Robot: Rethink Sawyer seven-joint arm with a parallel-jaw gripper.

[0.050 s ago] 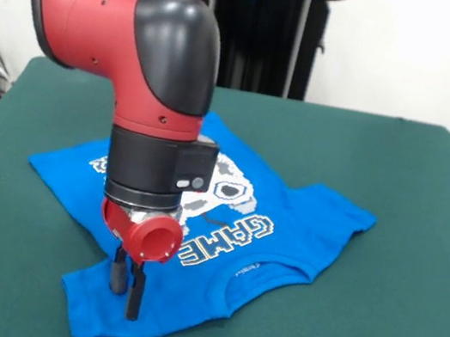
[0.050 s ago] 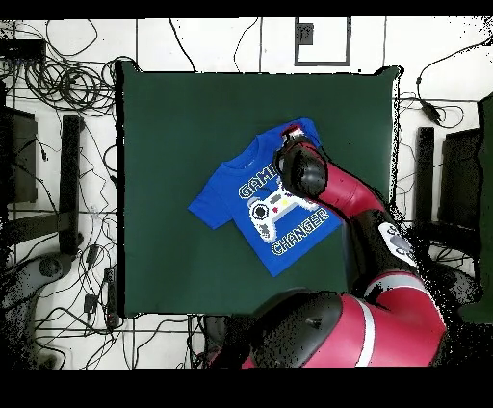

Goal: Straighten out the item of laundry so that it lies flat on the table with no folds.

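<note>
Your hand (image 1: 126,282), fingers a little apart, presses the limp, light T-shirt (image 1: 285,223); take its sleeve hem, since cloth drags easily across the desk (image 1: 434,170).

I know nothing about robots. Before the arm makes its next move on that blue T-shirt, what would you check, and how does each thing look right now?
1. T-shirt fully on the table: ok, well inside the edges.
2. Shirt flat with no folds: not ok; the sleeve under the gripper looks nearly flat but the hem edge uneven.
3. Gripper over the cloth: ok, its tips are down at the sleeve.
4. Fingers actually pinching fabric: not yet; they stand a little apart at the cloth, and no held fold shows.
5. Room to pull outward: ok, bare green table on every side of the shirt.
6. Print side up: ok, lettering and controller visible.
</note>
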